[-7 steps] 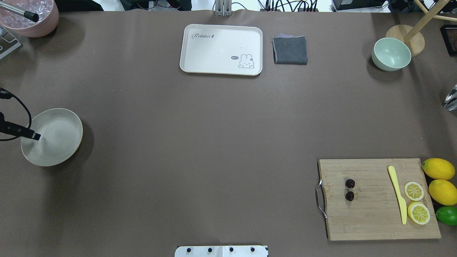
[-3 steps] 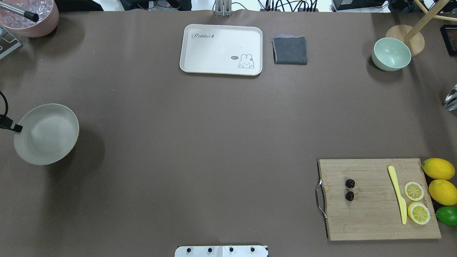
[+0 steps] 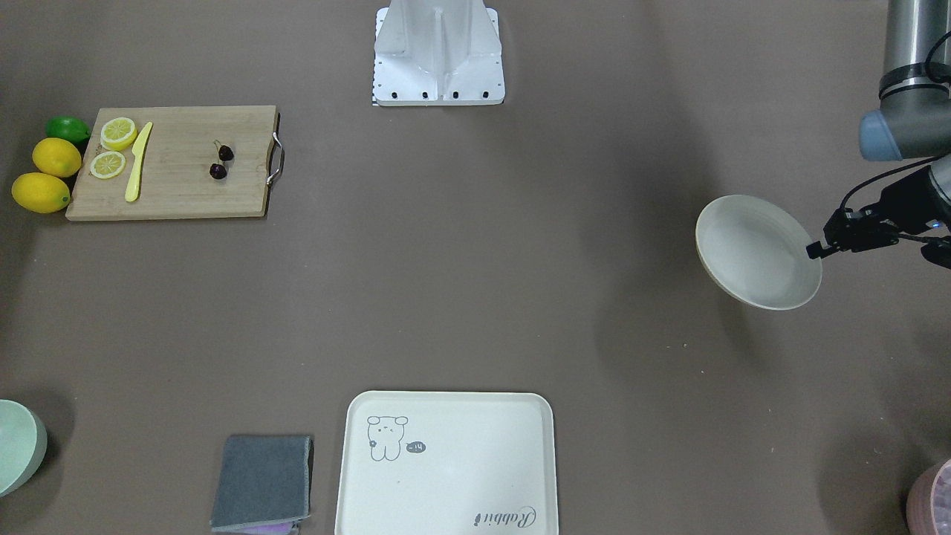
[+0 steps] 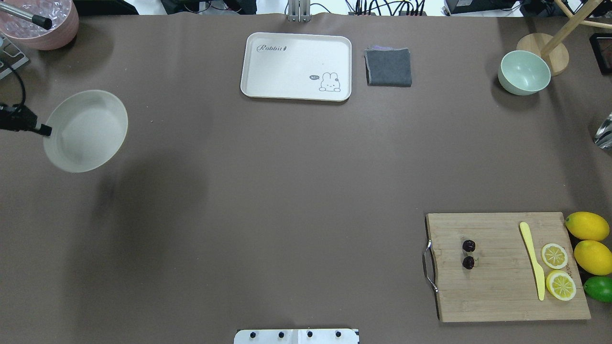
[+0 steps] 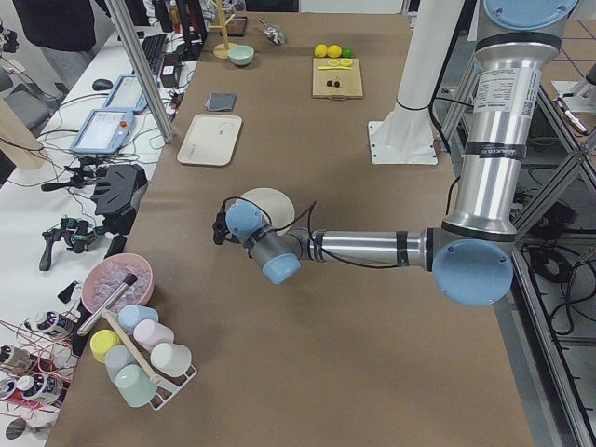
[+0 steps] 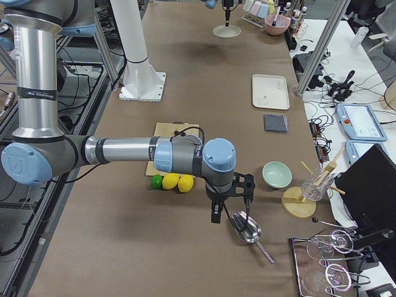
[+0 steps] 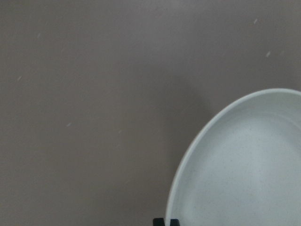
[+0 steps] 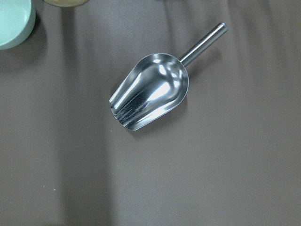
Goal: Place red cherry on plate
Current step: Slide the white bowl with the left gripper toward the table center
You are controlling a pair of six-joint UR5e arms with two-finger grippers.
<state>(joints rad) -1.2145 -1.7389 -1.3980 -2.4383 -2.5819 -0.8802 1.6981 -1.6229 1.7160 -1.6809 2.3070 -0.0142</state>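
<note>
The left tool pinches the rim of the plate, holding it up at the overhead view's left, likely to carry it to the red cherry on the wooden board at lower right (the right tool is spread).

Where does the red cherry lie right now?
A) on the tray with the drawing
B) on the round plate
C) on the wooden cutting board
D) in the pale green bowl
C: the red cherry lies on the wooden cutting board, near its metal handle, while the plate is far across the table, gripped at its rim by the left claw.
</note>
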